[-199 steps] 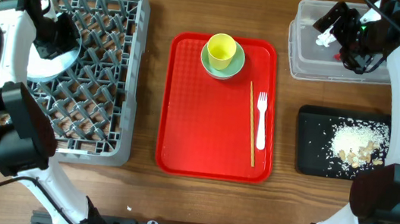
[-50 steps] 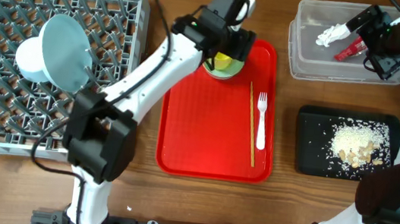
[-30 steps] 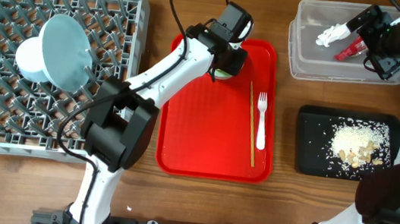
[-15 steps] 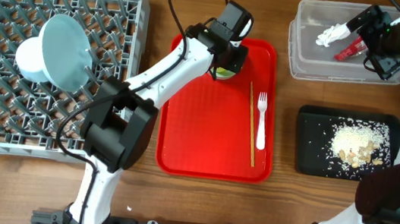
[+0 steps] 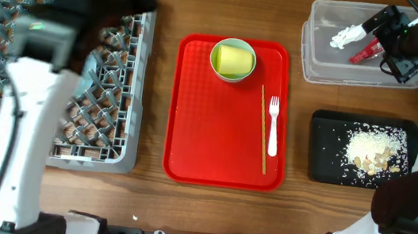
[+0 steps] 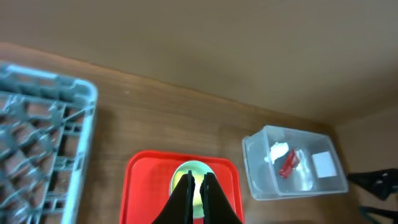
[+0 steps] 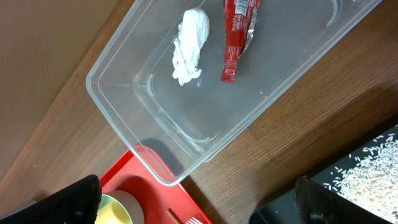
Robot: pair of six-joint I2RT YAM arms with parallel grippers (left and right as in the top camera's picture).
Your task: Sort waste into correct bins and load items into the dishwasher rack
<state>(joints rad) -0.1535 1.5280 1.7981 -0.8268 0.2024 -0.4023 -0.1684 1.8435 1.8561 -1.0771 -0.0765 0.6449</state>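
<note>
While the left arm (image 5: 30, 111) blurs across the dishwasher rack (image 5: 110, 109) overhead, the yellow cup (image 5: 233, 59) sits in the pale green saucer (image 5: 213, 66) on the red tray (image 5: 215, 134). Left wrist — left gripper (image 6: 196, 190) fingers pressed together, holding nothing, high over the rack. Right wrist — right gripper (image 7: 198, 182) jaws wide apart above the clear tub (image 7: 267, 68); tissue (image 7: 189, 46) and wrapper (image 7: 236, 34) inside.

No readable text in any view

The red snack wrapper (image 7: 236, 37), lying in the clear tub (image 7: 280, 68) beside the tissue, carries fine pale print along its length and a silvery torn end. In the right wrist view the lettering is too small and blurred to make out; the overhead and left wrist views show only its colour.
</note>
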